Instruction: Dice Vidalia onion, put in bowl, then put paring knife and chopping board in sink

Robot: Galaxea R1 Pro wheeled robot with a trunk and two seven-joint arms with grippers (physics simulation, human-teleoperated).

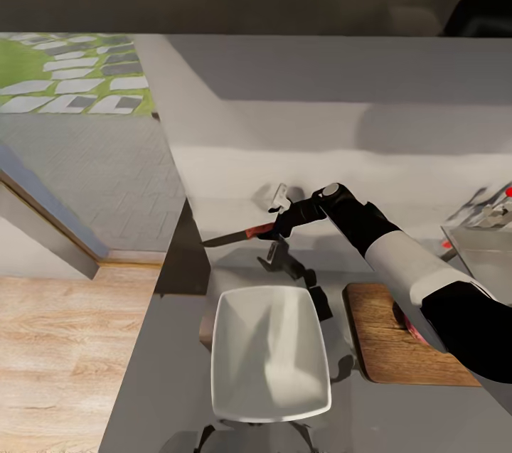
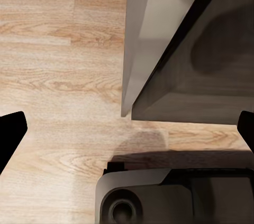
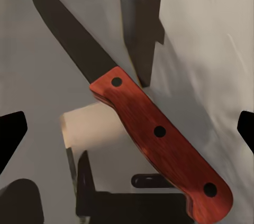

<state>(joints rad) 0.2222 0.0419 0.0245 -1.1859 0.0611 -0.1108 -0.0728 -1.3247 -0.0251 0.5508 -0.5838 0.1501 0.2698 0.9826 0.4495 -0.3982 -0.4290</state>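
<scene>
Above the grey, slightly reflective countertop (image 1: 398,154), just beyond the bowl, your right gripper (image 1: 279,224) is open at the slim paring knife (image 1: 231,237) with dark pointed blade and reddish-brown riveted handle (image 3: 161,137), fingers spread wide and not touching the handle, blade pointing toward the counter's left edge. The shallow white square bowl (image 1: 270,353) sits near the counter's front edge, and the dark brown wooden chopping board (image 1: 387,336) lies just beside it on the right, partly under your right forearm. A pinkish piece shows at the arm's edge on the board; you cannot tell what it is. The stainless-steel sink (image 1: 483,254) lies at the right. Your left gripper (image 2: 127,129) hangs over the light wooden floor (image 2: 53,76) beside the cabinet corner, fingers spread apart, holding nothing.
</scene>
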